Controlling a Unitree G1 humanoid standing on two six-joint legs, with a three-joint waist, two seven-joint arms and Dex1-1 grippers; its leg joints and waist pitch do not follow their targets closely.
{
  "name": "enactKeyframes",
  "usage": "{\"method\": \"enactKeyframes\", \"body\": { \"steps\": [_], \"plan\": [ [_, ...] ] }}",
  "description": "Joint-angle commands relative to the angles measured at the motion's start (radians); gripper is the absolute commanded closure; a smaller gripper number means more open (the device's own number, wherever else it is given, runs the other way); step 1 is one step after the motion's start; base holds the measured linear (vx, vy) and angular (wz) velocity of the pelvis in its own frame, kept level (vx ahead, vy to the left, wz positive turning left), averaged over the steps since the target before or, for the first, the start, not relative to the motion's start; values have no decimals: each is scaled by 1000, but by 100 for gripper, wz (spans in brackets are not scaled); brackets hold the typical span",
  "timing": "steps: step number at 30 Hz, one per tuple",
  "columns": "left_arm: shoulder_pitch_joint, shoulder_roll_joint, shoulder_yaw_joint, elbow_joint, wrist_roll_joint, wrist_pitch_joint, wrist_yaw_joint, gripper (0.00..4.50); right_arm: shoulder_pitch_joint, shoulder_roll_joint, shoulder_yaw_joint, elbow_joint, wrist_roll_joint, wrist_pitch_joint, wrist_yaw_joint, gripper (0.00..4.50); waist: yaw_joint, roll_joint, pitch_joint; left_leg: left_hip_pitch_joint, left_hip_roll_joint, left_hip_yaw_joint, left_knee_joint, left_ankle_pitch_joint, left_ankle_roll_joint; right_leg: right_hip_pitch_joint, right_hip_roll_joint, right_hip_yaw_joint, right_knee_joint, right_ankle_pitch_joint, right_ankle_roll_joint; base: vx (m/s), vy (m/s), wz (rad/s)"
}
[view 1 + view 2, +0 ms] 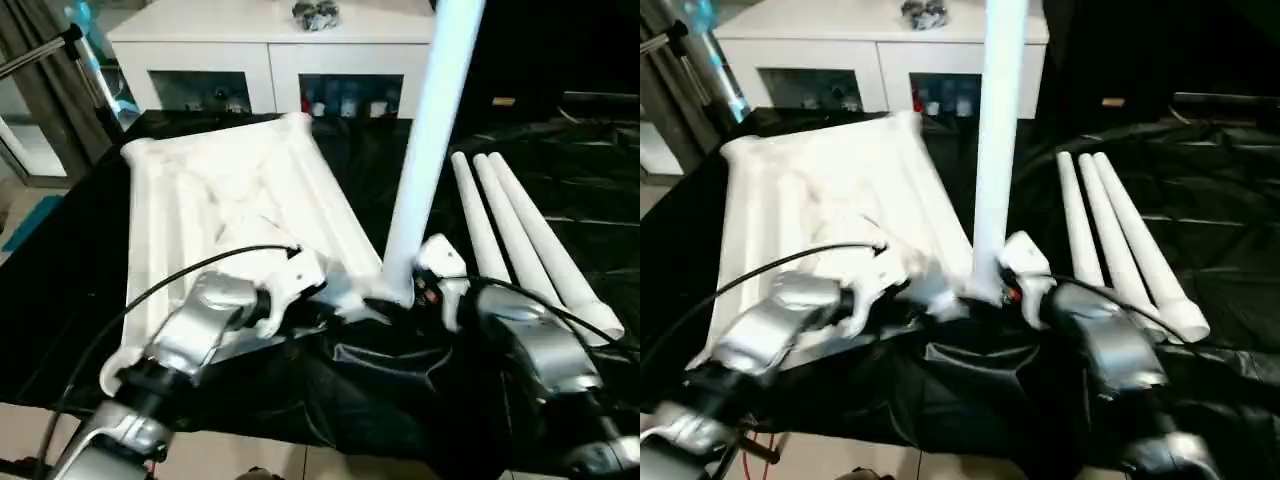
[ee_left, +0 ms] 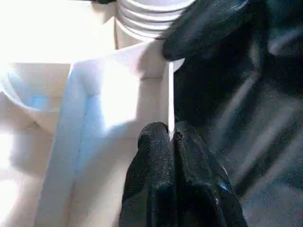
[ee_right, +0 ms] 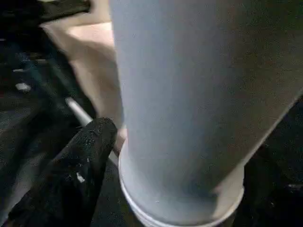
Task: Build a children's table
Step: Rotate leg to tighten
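The white tabletop [image 1: 220, 190] lies upside down on a black cloth, ribbed underside up. One white leg [image 1: 430, 130] stands upright in its near right corner socket. My right gripper [image 1: 405, 292] is shut on the base of this leg; in the right wrist view one black finger [image 3: 80, 161] lies against the tube [image 3: 199, 94] and the other finger is hidden behind it. My left gripper [image 2: 170, 135] is shut on the tabletop's thin rim wall [image 2: 169, 104], right beside that socket. Three more legs [image 1: 520, 240] lie side by side on the cloth to the right.
A white cabinet with glass doors [image 1: 270, 40] stands behind the work table. The black cloth [image 1: 400, 390] bunches in folds at the near edge under my forearms. A metal stand [image 1: 40, 55] leans at the far left.
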Motion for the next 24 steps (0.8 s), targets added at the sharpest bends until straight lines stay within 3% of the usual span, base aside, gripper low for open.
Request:
{"method": "enactKeyframes", "body": {
  "steps": [1, 4, 5, 7, 10, 14, 15, 17, 19, 20, 24],
  "plan": [
    [-9, -6, -50, -42, -42, -25, -82, 450, 13, -4, 77, -52, 34, 9, 105, 105, 2, -13, -64, 17, 47, -10, -67, -183, 116, 50, -47, 34, -52, -73, -276, 0, 0, 0],
    [-12, 9, -53, -36, -45, -28, -101, 450, 29, -24, 86, -90, 65, 43, 150, 123, 4, -13, -58, 21, 49, -10, -72, -237, 92, 47, -49, 37, -61, -166, -265, 0, 0, 0],
    [-14, 11, -52, -33, -43, -29, -102, 450, 34, -23, 90, -102, 75, 54, 158, 135, 4, -23, -57, 21, 49, -9, -75, -255, 81, 47, -50, 37, -65, -203, -255, 0, 0, 0],
    [-15, 13, -52, -32, -42, -31, -105, 450, 38, -23, 93, -111, 82, 61, 166, 147, 5, -18, -54, 24, 49, -11, -77, -278, 65, 43, -53, 39, -69, -258, -241, 0, 0, 0],
    [-9, 17, -46, -35, -42, -33, -108, 450, 49, -16, 107, -119, 76, 66, 172, 169, 6, -24, -55, 23, 49, -12, -78, -275, 53, 43, -53, 40, -70, -279, -224, 0, 0, 0],
    [-7, 9, -36, -32, -36, -29, -87, 450, 52, 8, 107, -113, 60, 68, 138, 176, 4, -19, -57, 22, 48, -12, -78, -262, 52, 42, -51, 40, -69, -261, -223, 0, 0, 0],
    [-6, -2, -28, -28, -34, -21, -64, 450, 48, 27, 101, -96, 44, 68, 90, 176, 4, -14, -57, 22, 48, -13, -78, -261, 50, 42, -51, 40, -67, -255, -225, 0, 0, 0],
    [-15, -45, -7, -7, -16, 11, 29, 450, 26, 86, 72, -28, -1, 72, -58, 176, -4, -16, -54, 20, 45, -13, -80, -273, 38, 41, -50, 39, -68, -264, -225, 0, 0, 0],
    [-25, -90, 11, 6, -3, 52, 114, 450, -1, 146, 34, 48, -29, 79, -209, 177, -15, -16, -51, 22, 43, -15, -83, -306, 12, 39, -53, 37, -73, -328, -217, 0, 0, 0],
    [-27, -106, 16, 7, -2, 68, 139, 450, -13, 168, 17, 77, -35, 82, -264, 177, -22, -18, -52, 19, 39, -20, -84, -323, 2, 45, -54, 33, -78, -382, -195, 0, 0, 0],
    [-46, -180, 37, 15, 17, 126, 259, 450, -53, 237, -30, 165, -44, 107, -420, 177, -32, -21, -51, 29, 38, -16, -81, -359, 3, 33, -51, 37, -88, -411, -179, 0, 0, 0]
  ]
}}
